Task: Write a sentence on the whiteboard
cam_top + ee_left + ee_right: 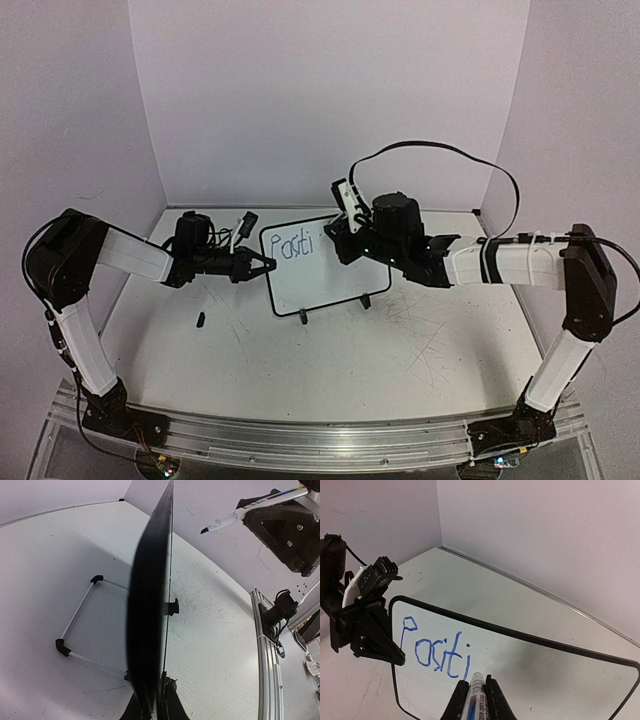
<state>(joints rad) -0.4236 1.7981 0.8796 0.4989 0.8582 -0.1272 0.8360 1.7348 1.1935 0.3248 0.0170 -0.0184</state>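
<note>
Currently the whiteboard (325,275) is stood upright on the table (420,350) at frame centre, left edge clamped by the left tool (263,266). A marker (476,700) is gripped by the right tool (476,681), tip near the sentence (437,650), "Positi" so far.

A robot lab: plain white walls (330,90) close in a scratched white table (420,350), and the left arm (80,340) and right arm (555,365) stand on an aluminium rail (300,440) at its near edge, one cable (440,145) looping free
</note>
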